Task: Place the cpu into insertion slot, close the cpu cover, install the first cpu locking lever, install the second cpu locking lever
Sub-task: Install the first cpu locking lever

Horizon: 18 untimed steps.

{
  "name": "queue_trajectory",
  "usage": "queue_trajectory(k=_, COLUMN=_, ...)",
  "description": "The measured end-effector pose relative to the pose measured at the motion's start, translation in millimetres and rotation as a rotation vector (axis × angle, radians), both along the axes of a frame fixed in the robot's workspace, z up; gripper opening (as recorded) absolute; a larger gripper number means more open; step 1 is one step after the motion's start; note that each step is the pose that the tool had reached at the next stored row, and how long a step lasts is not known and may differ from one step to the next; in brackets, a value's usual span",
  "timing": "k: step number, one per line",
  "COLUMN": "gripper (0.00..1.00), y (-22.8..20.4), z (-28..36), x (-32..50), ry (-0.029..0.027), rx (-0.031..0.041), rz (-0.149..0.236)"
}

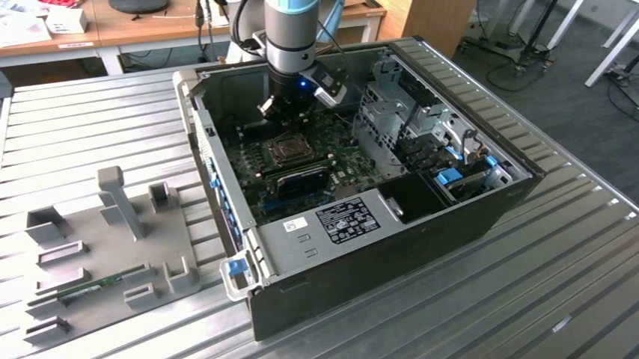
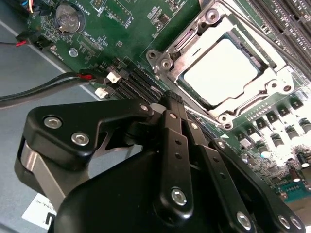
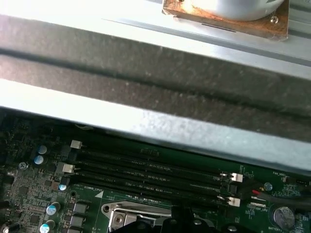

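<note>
Hovering beside insertion slot point(image 2: 163, 60), jaws pinched together — cpu point(image 2: 221, 68) seated under cpu cover point(image 2: 265, 90)

Grey arm point(image 1: 292, 45) with blue ring point(image 1: 299, 6), black cables point(image 1: 239, 34), black pincer point(image 2: 167, 103) linkages, silver screws point(image 2: 178, 195)

Case label point(image 1: 346, 222) print seemingly illegible.

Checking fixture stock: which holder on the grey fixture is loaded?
The one holding the green circuit strip, toward the grey fixture's near edge; the others look empty.
</note>
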State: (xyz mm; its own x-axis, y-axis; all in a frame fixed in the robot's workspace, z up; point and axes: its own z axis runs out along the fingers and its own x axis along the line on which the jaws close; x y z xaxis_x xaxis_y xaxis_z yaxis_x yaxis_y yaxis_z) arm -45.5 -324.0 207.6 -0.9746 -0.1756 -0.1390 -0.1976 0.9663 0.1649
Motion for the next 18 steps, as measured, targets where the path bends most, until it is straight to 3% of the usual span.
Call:
queue_trajectory(k=7, gripper=0.1, y=0.3, z=0.2, x=-0.1, ry=-0.0024, rx=0.0314, rz=0.0)
queue_trajectory(k=10, gripper=0.1, y=0.3, z=0.1, x=-0.1, ry=-0.0026, rx=0.0332, rz=-0.01)
queue_trajectory(k=18, gripper=0.1, y=0.3, z=0.1, x=-0.1, ry=-0.0039, rx=0.0332, rz=-0.08)
